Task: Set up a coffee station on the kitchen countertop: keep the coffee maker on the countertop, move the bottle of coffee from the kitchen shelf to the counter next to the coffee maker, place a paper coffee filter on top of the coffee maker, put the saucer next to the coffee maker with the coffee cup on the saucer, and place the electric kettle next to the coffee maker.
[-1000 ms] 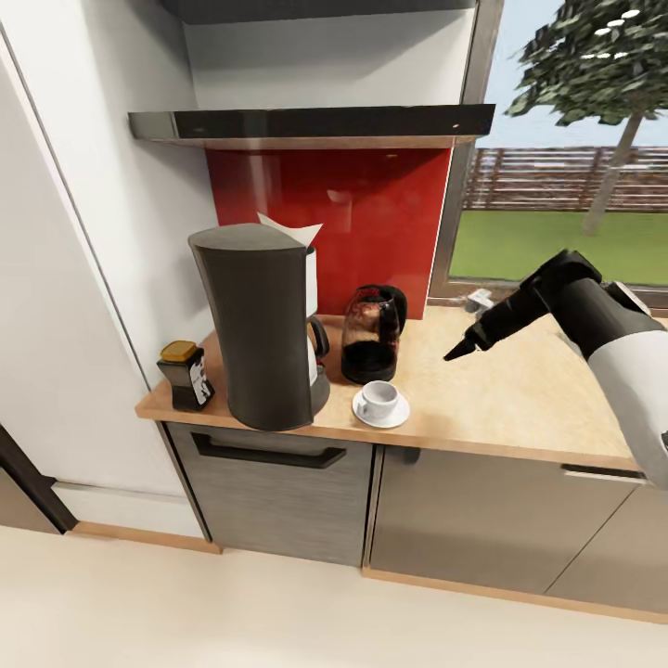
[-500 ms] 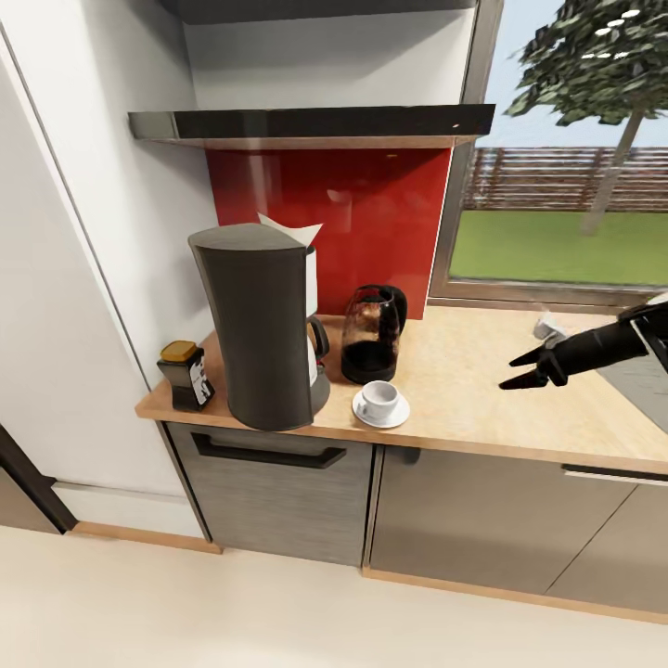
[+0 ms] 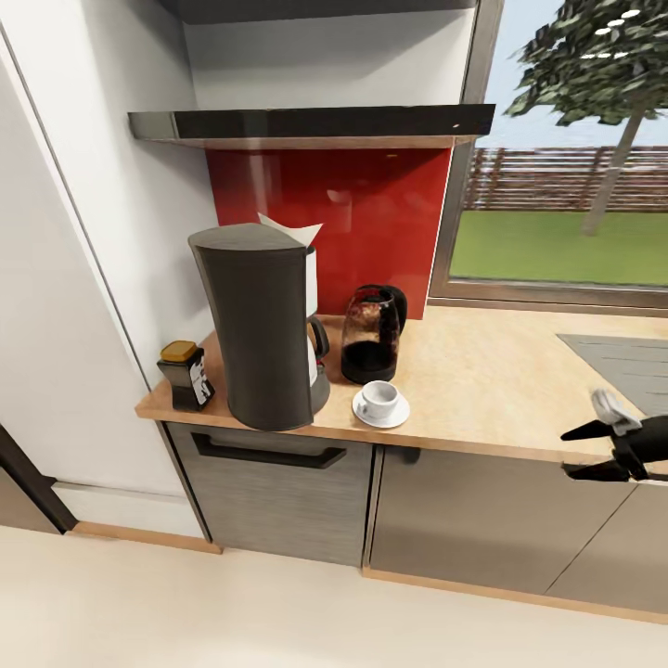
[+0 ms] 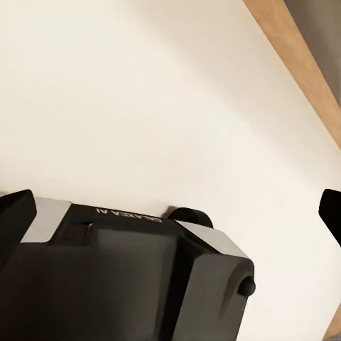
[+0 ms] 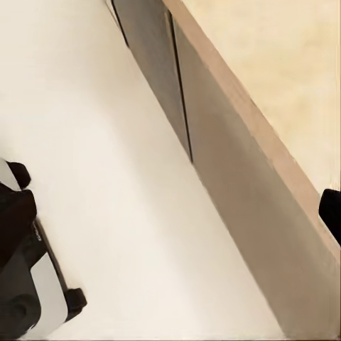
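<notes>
While the tall dark coffee maker [image 3: 264, 325] stands on the light wood countertop [image 3: 482, 371], a white paper coffee filter [image 3: 289, 229] sticks up from its top. Just beside it, on the side toward the window, is the glass electric kettle [image 3: 372, 333] with its black lid and base. In front of the kettle sits the white saucer [image 3: 381, 409], and the little white coffee cup [image 3: 379, 399] rests on it. On the other side of the coffee maker, near the end of the countertop, stands the dark bottle of coffee [image 3: 186, 375] with its brown lid. Above them all hangs the shiny black kitchen shelf [image 3: 311, 123], in front of a red wall panel [image 3: 362, 223].

Far from these things, low at the edge of the head view, is the right gripper [image 3: 594, 450]. Its two black fingers are spread apart with nothing between them, and it hangs at the countertop's front edge, one finger over the countertop and the other just past the edge.

In the left wrist view, the left gripper's finger tips sit far apart at the picture's edges, over the pale floor [image 4: 163, 106] and part of the robot's dark base [image 4: 128, 277].
</notes>
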